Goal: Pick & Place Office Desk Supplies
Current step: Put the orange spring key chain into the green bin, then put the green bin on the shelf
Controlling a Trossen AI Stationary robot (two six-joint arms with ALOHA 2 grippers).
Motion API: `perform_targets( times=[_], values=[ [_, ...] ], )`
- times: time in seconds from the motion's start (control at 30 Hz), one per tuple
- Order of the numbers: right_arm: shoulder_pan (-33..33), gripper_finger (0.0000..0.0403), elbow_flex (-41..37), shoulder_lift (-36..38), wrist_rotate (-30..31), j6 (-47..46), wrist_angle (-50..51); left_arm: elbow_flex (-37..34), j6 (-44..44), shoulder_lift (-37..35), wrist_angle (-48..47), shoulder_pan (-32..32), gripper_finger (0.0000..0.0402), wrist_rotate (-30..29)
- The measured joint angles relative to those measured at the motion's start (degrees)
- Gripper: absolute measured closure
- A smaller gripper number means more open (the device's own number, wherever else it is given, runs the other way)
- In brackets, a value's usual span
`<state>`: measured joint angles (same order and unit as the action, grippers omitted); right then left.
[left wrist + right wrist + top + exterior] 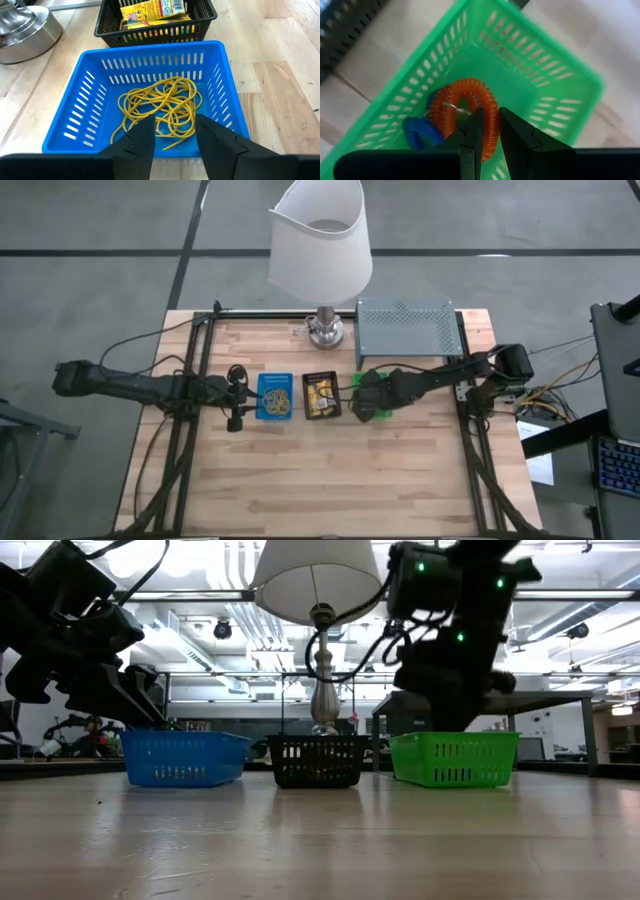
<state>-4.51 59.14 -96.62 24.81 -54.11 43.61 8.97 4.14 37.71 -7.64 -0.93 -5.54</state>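
Overhead, the left gripper (236,402) sits beside the blue tray (275,396), the right gripper (368,393) over the green tray (372,416). Left wrist: fingers (137,142) part-open, empty, above yellow bands (162,105). Right wrist: fingers (472,132) narrowly apart over the red ring (470,107); grip can't be told.

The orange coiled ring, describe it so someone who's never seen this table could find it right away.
Start at the lamp at the table's back edge; three small trays sit in a row before it. In the green tray, under the right gripper, lies the orange coiled ring, bigger than the blue ring beside it.
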Motion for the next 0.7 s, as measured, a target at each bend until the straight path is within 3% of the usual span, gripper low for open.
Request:
perform_targets(
  times=[0.4,0.53,0.7],
  values=[
    [1.0,0.0343,-3.4,0.0,-2.4,-1.7,-4.2,0.0,0.0,0.0,0.0,0.0,0.0258,0.0],
    [1.2,0.0316,-3.3,0.0,-2.3,-5.9,-4.4,0.0,0.0,0.0,0.0,0.0,0.0258,0.0],
    [1.1,0.0269,-3.3,0.2,-2.3,-4.8,-5.3,0.0,0.0,0.0,0.0,0.0,0.0258,0.0]
  ],
)
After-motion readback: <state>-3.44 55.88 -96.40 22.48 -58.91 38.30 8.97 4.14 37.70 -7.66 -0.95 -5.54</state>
